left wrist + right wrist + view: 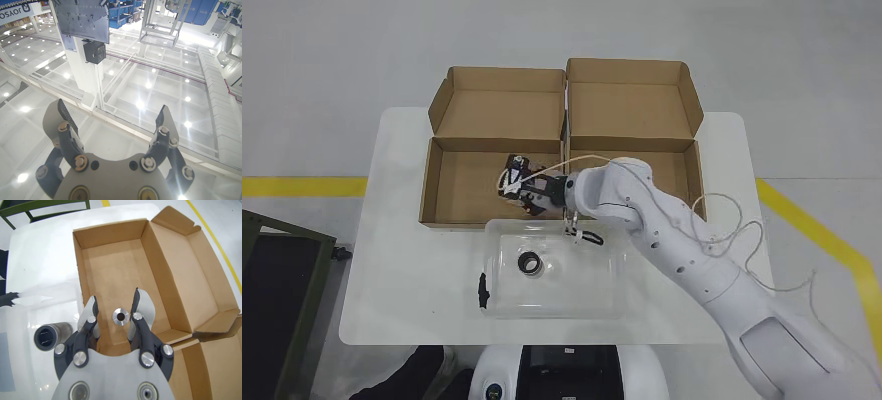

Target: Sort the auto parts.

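Observation:
My right gripper (115, 294) is open above the near end of the left cardboard box (113, 272). A small shiny metal part with a centre hole (121, 316) lies on the box floor, loose between the two fingers. In the top view the right gripper (518, 182) hangs over the left box (467, 185). A dark cylindrical sleeve (50, 333) lies in the clear plastic container (602, 290), seen from above as a dark ring (531, 264). My left gripper (111, 108) is open, holds nothing and points up at the ceiling.
The right cardboard box (677, 170) stands beside the left one, both with lids folded back. A small black item (483, 290) sits at the clear container's left edge. The white table (402, 250) has bare room to the left.

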